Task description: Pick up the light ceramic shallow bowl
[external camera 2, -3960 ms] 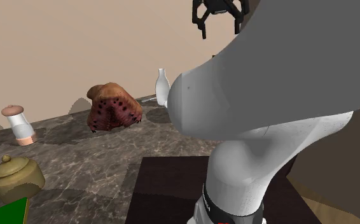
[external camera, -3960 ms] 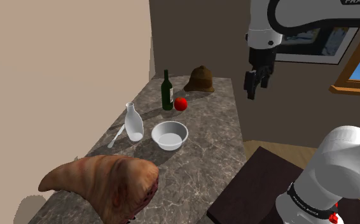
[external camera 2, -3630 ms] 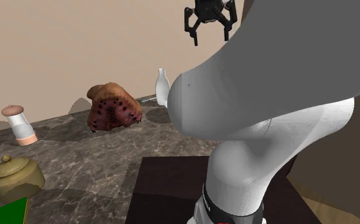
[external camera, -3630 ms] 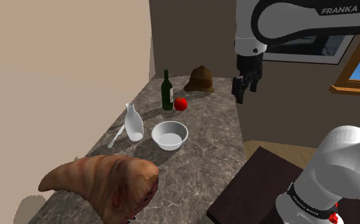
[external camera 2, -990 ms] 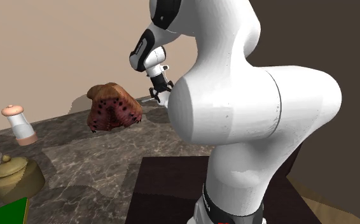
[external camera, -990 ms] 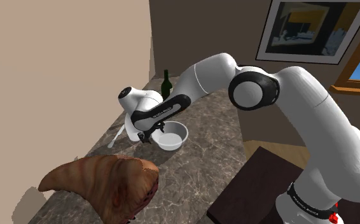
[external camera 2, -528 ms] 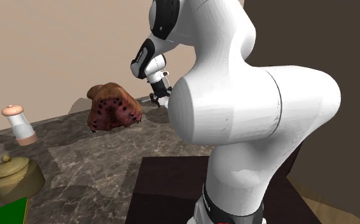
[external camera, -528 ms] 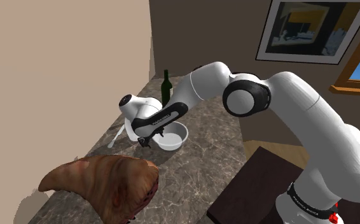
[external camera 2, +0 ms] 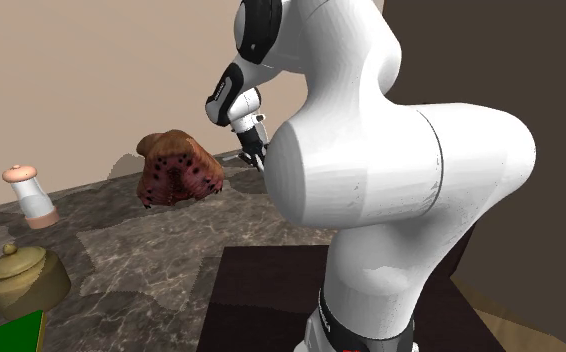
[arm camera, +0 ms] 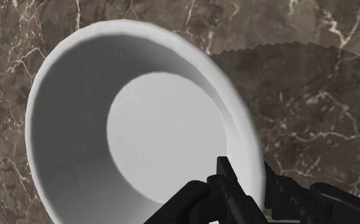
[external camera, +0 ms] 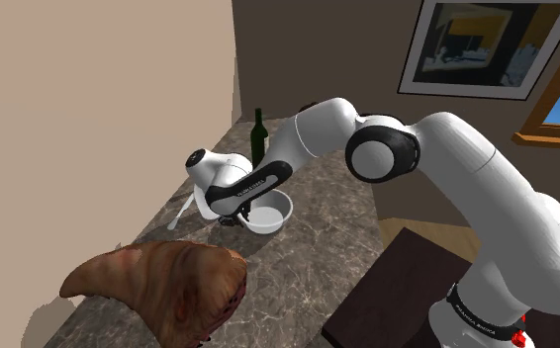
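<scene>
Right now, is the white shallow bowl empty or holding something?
Empty: the wrist view shows the white shallow bowl with a bare, smooth inside, nothing lying in it.

Bare marble bench [external camera: 318, 247] lies open on the stand side of the bowl [external camera: 276, 210], while a spoon [external camera: 181, 210] lies near its wall side, a dark bottle [external camera: 259, 133] stands behind and a brown lumpy mass [external camera: 159, 287] crowds the front.

Green bottle [external camera: 259, 136], teapot [external camera 2: 23, 280], marble counter [external camera: 308, 267]

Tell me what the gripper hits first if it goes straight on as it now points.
The gripper would meet the rim of the white bowl almost at once; beyond that, probably the counter.
</scene>
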Robot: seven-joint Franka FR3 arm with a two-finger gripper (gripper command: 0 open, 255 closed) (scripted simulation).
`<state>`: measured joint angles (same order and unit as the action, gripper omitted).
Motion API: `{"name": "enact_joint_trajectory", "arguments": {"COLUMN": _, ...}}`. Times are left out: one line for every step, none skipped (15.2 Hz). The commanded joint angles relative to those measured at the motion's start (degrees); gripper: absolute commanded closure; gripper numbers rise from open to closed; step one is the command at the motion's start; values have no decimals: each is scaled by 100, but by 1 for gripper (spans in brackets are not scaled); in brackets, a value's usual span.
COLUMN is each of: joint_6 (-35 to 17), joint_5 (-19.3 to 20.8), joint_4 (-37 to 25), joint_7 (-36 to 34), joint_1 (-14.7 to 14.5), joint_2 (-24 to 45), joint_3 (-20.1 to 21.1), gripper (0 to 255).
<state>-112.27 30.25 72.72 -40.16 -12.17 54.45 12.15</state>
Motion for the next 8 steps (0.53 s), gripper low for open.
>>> {"name": "enact_joint_trajectory", "arguments": {"joint_6": -1, "joint_5": 0, "joint_4": 4, "joint_7": -1, "joint_1": 1, "joint_2": 1, "joint_3": 0, "gripper": 255}}
{"name": "enact_joint_trajectory", "arguments": {"joint_6": -1, "joint_5": 0, "joint_4": 2, "joint_7": -1, "joint_1": 0, "joint_2": 2, "joint_3": 0, "gripper": 255}}
{"name": "enact_joint_trajectory", "arguments": {"joint_6": -1, "joint_5": 0, "joint_4": 3, "joint_7": -1, "joint_1": 1, "joint_2": 2, "joint_3": 0, "gripper": 255}}
{"name": "enact_joint_trajectory", "arguments": {"joint_6": 3, "joint_5": -1, "joint_4": -6, "joint_7": 1, "joint_1": -1, "joint_2": 5, "joint_3": -1, "gripper": 255}}
{"name": "enact_joint_trajectory", "arguments": {"joint_6": 39, "joint_5": -11, "joint_4": 10, "joint_7": 14, "joint_1": 4, "joint_2": -48, "joint_3": 8, "gripper": 255}}
{"name": "enact_joint_trajectory", "arguments": {"joint_6": 76, "joint_5": -21, "joint_4": 25, "joint_7": 27, "joint_1": 9, "joint_2": -101, "joint_3": 17, "gripper": 255}}
{"name": "enact_joint_trajectory", "arguments": {"joint_6": 113, "joint_5": -31, "joint_4": 38, "joint_7": 40, "joint_1": 14, "joint_2": -153, "joint_3": 25, "gripper": 255}}
{"name": "enact_joint_trajectory", "arguments": {"joint_6": 151, "joint_5": -42, "joint_4": 48, "joint_7": 54, "joint_1": 18, "joint_2": -203, "joint_3": 34, "gripper": 255}}
